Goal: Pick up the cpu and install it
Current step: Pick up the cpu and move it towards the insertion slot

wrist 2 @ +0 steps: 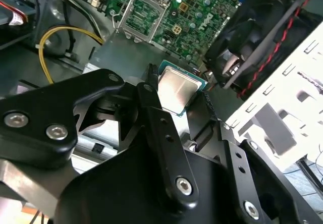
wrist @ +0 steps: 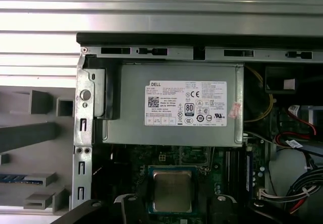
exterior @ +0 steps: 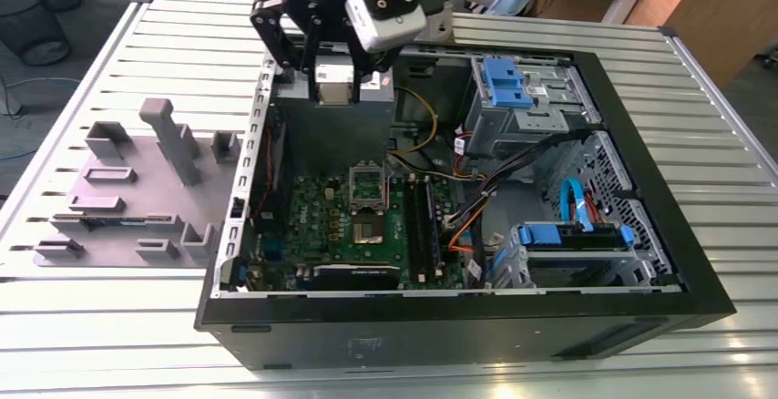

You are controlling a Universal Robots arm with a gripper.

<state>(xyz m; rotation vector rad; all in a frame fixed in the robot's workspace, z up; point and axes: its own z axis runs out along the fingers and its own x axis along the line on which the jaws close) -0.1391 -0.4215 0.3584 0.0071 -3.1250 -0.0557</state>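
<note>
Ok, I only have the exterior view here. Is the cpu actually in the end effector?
Observer: Yes. In the second wrist view the cpu sits clamped between the tips of the end effector, pale metal top showing.
Operator: Is the socket clear?
Observer: In that same view the socket is open, with bare contacts and no chip in it.
Operator: Is the chip skewed?
Observer: In the first wrist view its edges run parallel to the near edge of the grey power supply.
</note>
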